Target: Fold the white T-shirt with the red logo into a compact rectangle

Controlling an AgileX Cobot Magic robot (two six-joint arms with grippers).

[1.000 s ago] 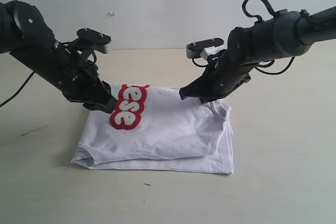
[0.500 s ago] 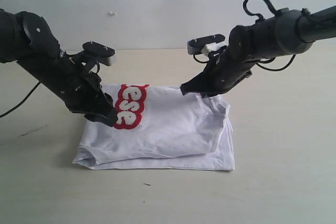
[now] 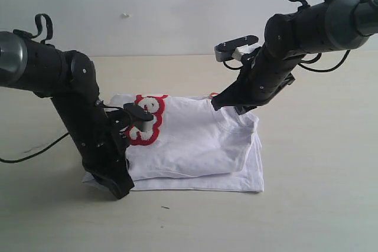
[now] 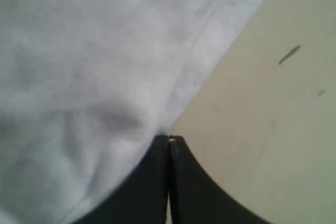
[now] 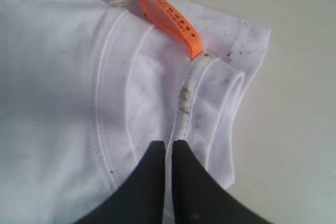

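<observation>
The white cotton T-shirt (image 3: 201, 140) lies nine-to-three: left gripper (image 3: 122, 190), fingers closed, grip unclear, at its seven-o'clock corner; right gripper (image 3: 218, 103) pinches the collar (image 5: 184, 95) at one o'clock.

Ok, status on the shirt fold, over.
Left fingers shut at near-left corner of white T-shirt. Right fingers shut on its collar. Shirt partly folded, red logo showing. Nothing in the way.

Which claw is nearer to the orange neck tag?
Right. The right claw pinches the collar beside the orange neck tag; the left claw sits at the near-left corner of the white T-shirt.
</observation>
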